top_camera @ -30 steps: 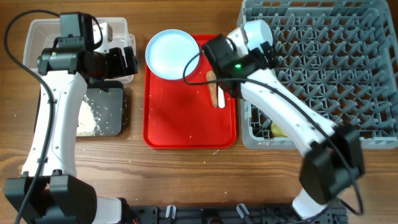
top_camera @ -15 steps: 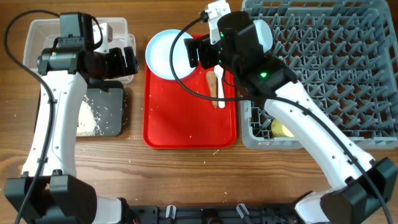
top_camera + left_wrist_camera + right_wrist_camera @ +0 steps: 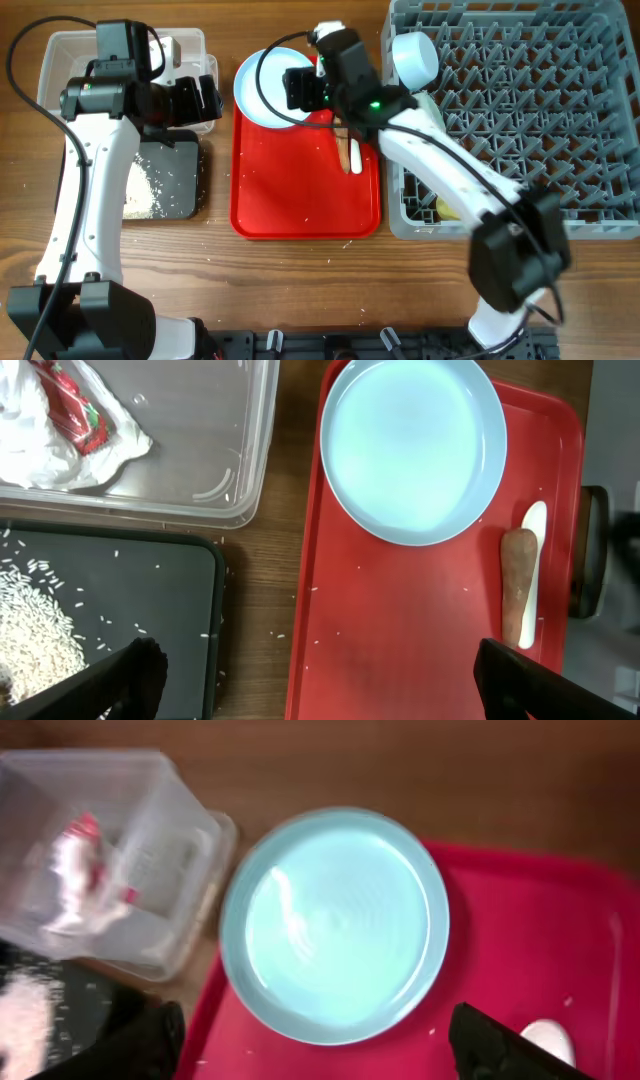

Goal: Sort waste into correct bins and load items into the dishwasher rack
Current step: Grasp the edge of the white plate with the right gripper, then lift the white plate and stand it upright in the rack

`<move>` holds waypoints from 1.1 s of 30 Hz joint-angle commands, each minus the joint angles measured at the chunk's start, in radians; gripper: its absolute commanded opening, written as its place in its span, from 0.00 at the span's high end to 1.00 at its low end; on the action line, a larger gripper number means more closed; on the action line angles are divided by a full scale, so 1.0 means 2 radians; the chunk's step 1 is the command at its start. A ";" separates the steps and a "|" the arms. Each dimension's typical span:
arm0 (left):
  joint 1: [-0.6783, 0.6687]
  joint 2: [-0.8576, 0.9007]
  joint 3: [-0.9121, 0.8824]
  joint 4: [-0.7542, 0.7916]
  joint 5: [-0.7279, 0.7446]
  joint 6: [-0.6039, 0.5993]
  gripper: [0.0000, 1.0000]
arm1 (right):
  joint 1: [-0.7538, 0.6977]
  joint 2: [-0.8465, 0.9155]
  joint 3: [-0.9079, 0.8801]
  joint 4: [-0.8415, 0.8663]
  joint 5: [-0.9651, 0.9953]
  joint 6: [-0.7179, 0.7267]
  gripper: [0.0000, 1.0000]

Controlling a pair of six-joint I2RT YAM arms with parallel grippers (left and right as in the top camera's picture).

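Note:
The pale blue plate (image 3: 268,88) sits at the red tray's far left corner; it also shows in the left wrist view (image 3: 415,450) and the right wrist view (image 3: 340,925). My right gripper (image 3: 300,88) hovers over it, open and empty (image 3: 320,1050). A brown sausage piece (image 3: 341,140) and the white spoon (image 3: 354,152) lie side by side on the tray (image 3: 518,585). My left gripper (image 3: 205,98) is open and empty (image 3: 325,680) by the clear tub (image 3: 60,55), which holds the wrapper (image 3: 75,415) and tissue (image 3: 30,455). The black tray (image 3: 185,185) holds rice crumbs (image 3: 35,640).
The grey rack (image 3: 530,110) fills the right side, with a mint bowl (image 3: 415,58) at its far left corner and the yellow cup (image 3: 447,208) near its front left. The red tray (image 3: 300,200) has scattered rice grains.
My right arm has swung left from the tray's right side, near the rack, to above the plate. The left arm has not moved.

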 commanded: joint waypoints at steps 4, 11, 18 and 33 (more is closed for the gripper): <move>0.003 -0.004 0.007 0.001 -0.001 0.002 0.00 | -0.001 0.091 0.006 0.017 -0.001 0.055 0.36; 0.003 -0.004 0.007 0.001 -0.001 0.002 0.00 | -0.001 0.135 0.005 0.035 0.031 0.117 0.46; 0.003 -0.004 0.007 0.001 -0.001 0.002 0.00 | -0.001 0.174 0.005 0.073 0.042 0.157 0.64; 0.003 -0.004 0.007 0.001 -0.001 0.002 0.00 | -0.022 0.067 0.006 0.059 0.069 0.067 0.96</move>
